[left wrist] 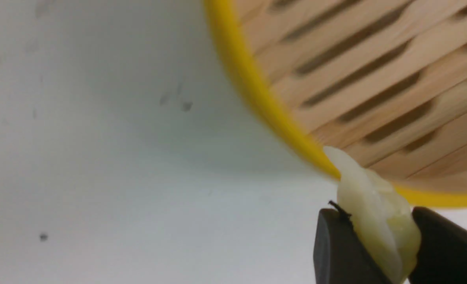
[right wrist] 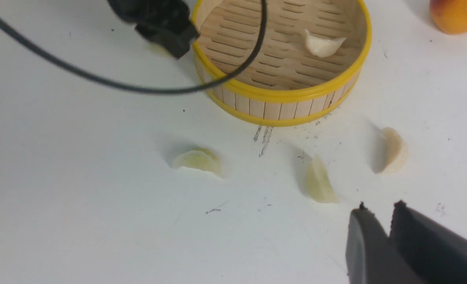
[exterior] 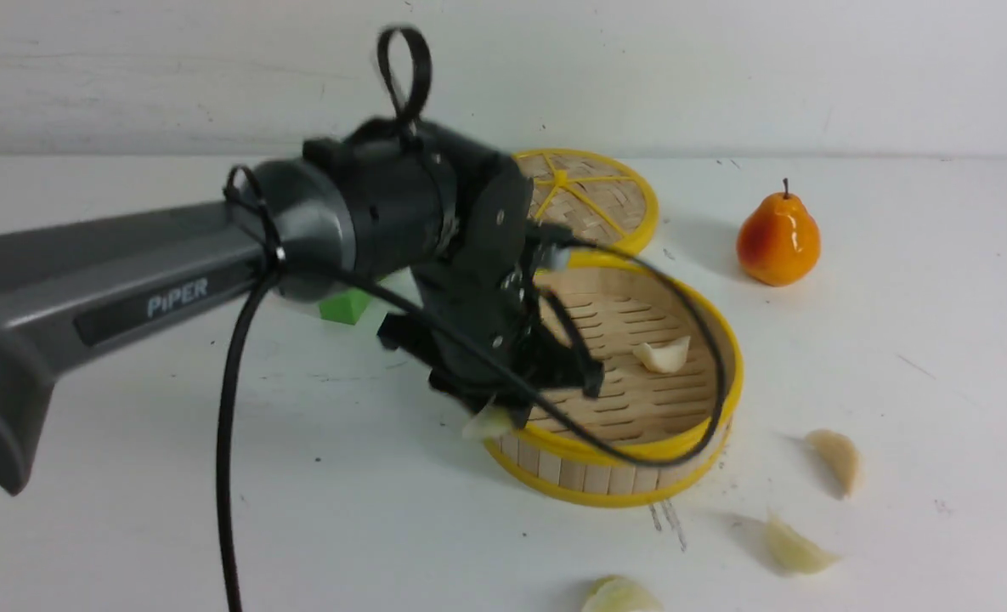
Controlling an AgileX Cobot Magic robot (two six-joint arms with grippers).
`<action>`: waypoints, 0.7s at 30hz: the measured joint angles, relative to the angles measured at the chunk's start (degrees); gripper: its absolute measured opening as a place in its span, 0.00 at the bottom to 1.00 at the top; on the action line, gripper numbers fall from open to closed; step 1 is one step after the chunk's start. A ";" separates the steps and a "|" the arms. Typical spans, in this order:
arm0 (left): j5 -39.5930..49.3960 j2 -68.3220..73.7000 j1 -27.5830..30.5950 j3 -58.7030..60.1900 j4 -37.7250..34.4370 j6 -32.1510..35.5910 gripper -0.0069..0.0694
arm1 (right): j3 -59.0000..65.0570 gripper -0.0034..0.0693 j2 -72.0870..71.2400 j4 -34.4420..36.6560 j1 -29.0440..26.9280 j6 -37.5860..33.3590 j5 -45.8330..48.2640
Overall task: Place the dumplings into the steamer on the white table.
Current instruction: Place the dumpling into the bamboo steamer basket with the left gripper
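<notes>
Now the black left gripper [left wrist: 375,221] clamps one glossy cream crescent dumpling [exterior: 488,422] at the round bamboo steamer's [exterior: 630,455] eight-o'clock rim; one lies inside, three on the white table [exterior: 342,527] toward five o'clock.

Front cam fwd, wrist cams closer (all share steamer [exterior: 622,476]).
</notes>
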 joint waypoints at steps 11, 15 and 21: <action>-0.93 16.45 0.00 -28.65 -3.63 1.82 0.37 | 0.00 0.19 0.25 -0.16 0.00 0.00 -1.86; -1.16 23.68 0.00 -33.17 -1.69 -0.48 0.37 | 0.00 0.20 0.57 -0.36 0.00 0.00 -1.91; -3.14 26.99 0.00 -34.36 1.67 -2.22 0.40 | 0.00 0.20 0.57 -0.84 0.00 0.00 -1.74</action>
